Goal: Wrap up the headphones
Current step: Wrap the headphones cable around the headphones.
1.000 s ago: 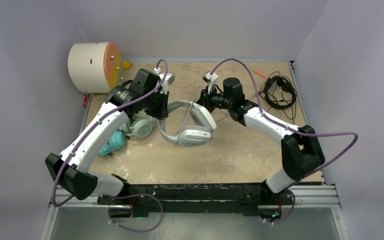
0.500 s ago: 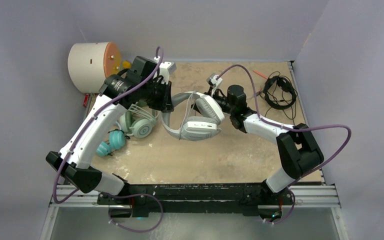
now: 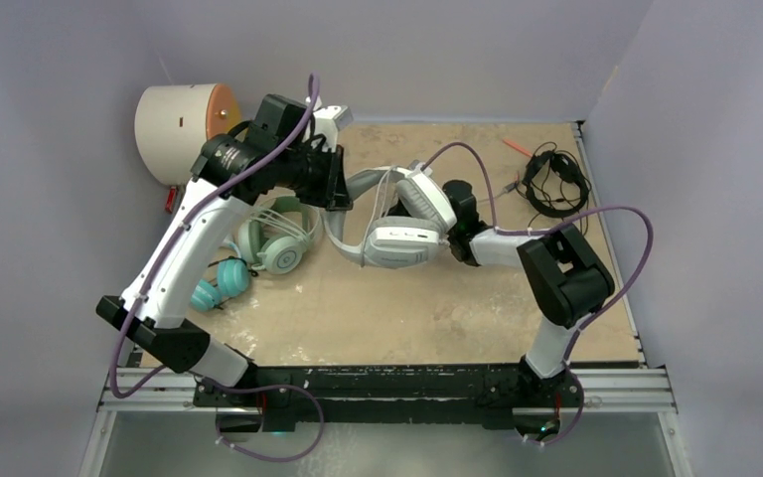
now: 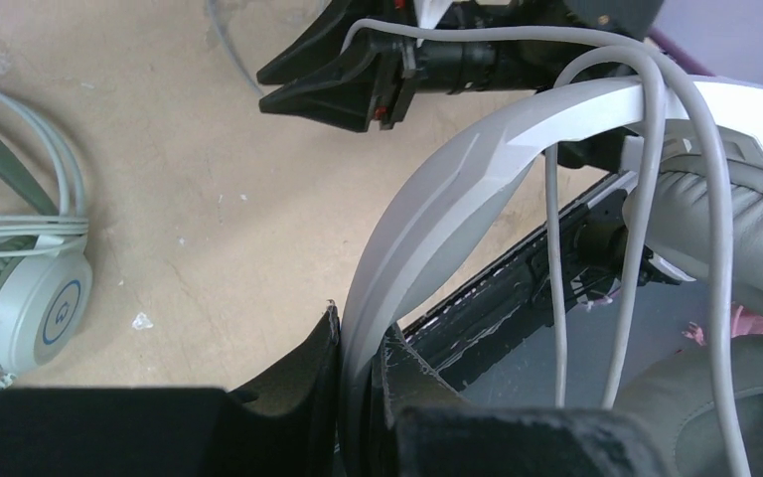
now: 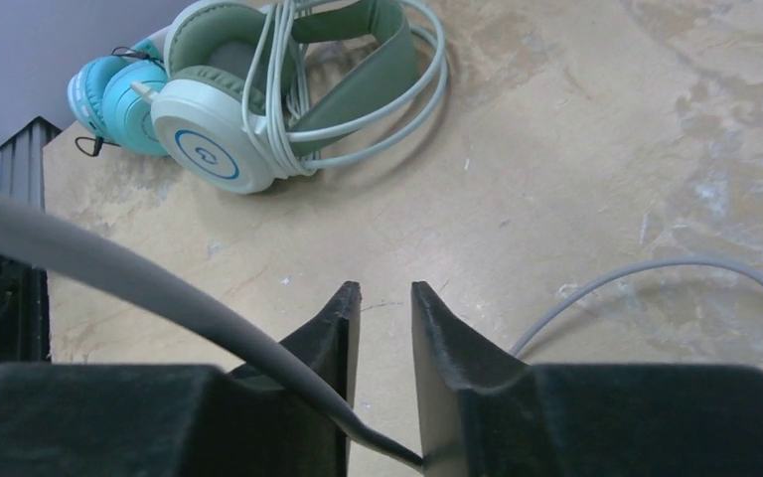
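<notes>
The large white-and-grey headphones (image 3: 397, 237) hang tilted above the mat's middle. My left gripper (image 4: 360, 350) is shut on their white band (image 4: 457, 199), seen from above at the band's left end (image 3: 340, 195). Their grey cable (image 4: 636, 199) loops over the band. My right gripper (image 5: 385, 290) is narrowly open; that cable (image 5: 109, 268) crosses its left finger and runs into the gap near the finger roots. From the left wrist the right gripper (image 4: 263, 86) shows beyond the band. The mint-green headphones (image 3: 278, 238), teal headphones (image 3: 221, 283) and black headphones (image 3: 554, 184) lie on the mat.
A cream drum with an orange face (image 3: 179, 129) stands at the back left, beside my left arm. An orange stick (image 3: 517, 146) lies near the back right. Grey walls close in the mat on three sides. More grey cable (image 5: 656, 273) trails on the mat.
My left arm has lifted the white-and-grey headphones and carried them toward the back. My right gripper has moved down, in close behind the ear cups, with its arm folding.
</notes>
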Robot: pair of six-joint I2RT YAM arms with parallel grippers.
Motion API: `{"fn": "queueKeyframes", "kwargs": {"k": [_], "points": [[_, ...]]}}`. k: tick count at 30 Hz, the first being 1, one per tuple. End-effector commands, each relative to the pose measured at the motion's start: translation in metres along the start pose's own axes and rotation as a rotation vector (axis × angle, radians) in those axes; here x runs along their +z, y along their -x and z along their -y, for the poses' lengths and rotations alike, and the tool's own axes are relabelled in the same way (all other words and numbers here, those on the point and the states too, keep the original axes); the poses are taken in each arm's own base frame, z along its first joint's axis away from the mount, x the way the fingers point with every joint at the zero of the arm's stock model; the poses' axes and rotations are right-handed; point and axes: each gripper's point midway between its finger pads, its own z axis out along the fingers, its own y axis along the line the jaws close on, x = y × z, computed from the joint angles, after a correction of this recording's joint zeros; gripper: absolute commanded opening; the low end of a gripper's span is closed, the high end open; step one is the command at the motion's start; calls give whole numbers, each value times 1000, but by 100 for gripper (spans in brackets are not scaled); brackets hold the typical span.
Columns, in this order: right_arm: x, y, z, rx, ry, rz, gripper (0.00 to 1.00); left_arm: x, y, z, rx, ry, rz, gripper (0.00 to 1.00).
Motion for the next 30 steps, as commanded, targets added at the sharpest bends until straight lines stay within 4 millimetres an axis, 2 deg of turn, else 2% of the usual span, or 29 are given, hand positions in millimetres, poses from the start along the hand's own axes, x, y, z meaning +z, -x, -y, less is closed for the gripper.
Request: {"fn": "queueKeyframes", "kwargs": {"k": [1,6,11,16,20,24,27,30], "points": [[3,24,-15,-24,90,103,26,-19,21,29,-18,-103,72,0],[-8,20,-34,4,157,159,18,-11,33,29,-46,-153,78,0],[-23,0,-72,33,196,161,12,-9,64,4,-128,-187,142,0],[-24,-18,-126,-26,242,105,10,-8,89,-19,-197,-186,220,0],[-32,-26,-176,-37,339,83,10,4,96,-34,-248,-178,242,0],[-38,-27,-225,-66,423,65,9,17,102,-55,-301,-133,296,0],[-37,-25,-250,-71,460,27,7,26,102,-67,-337,-105,333,0],[-35,-19,-264,-65,480,0,3,31,100,-75,-382,-103,365,0]]}}
